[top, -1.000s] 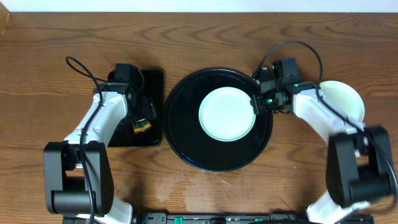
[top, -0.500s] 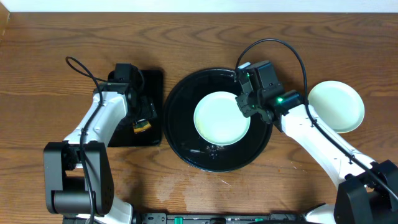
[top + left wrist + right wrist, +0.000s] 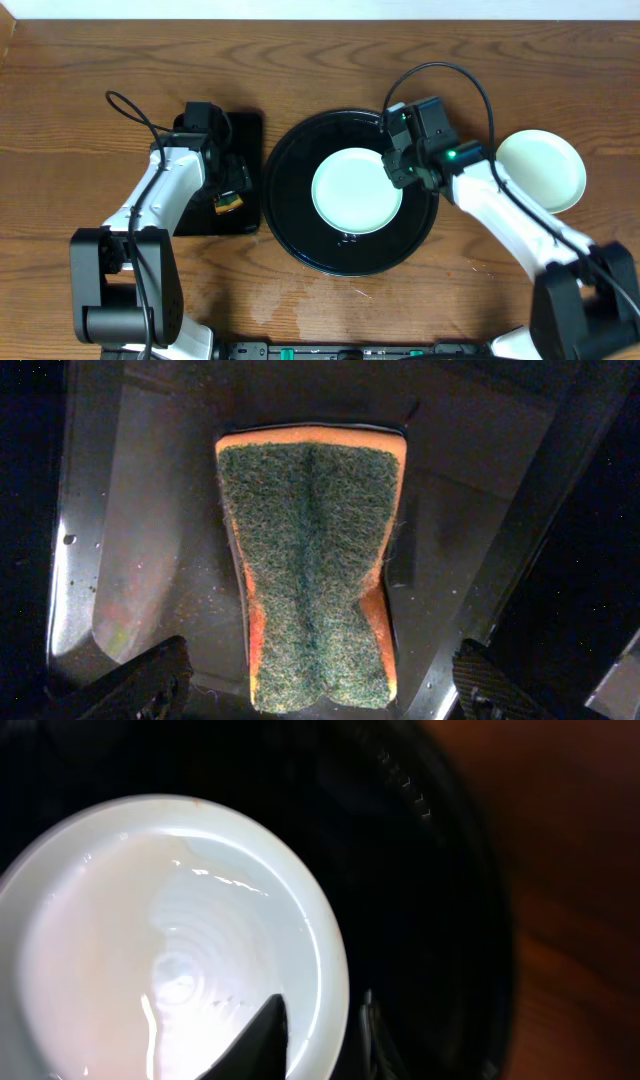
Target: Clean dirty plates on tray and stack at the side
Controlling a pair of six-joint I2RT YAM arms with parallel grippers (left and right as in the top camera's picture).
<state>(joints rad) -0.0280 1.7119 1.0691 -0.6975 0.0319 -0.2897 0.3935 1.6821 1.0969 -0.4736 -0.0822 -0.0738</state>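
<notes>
A pale mint-blue plate lies in the round black tray. My right gripper is slightly open above the plate's right rim. In the right wrist view, one finger is over the plate and the other just outside its rim, over the tray, with the gripper at the bottom edge. A second pale plate sits on the table to the right of the tray. My left gripper is open over a sponge, its fingers wide on either side, not touching it.
The orange sponge with a green scouring face lies on a small rectangular black tray left of the round tray; this tray also shows in the left wrist view. Cables arc above both arms. Wooden table all around.
My right gripper rose a little above the plate's rim, and the plate shifted slightly left. The left arm has not moved.
</notes>
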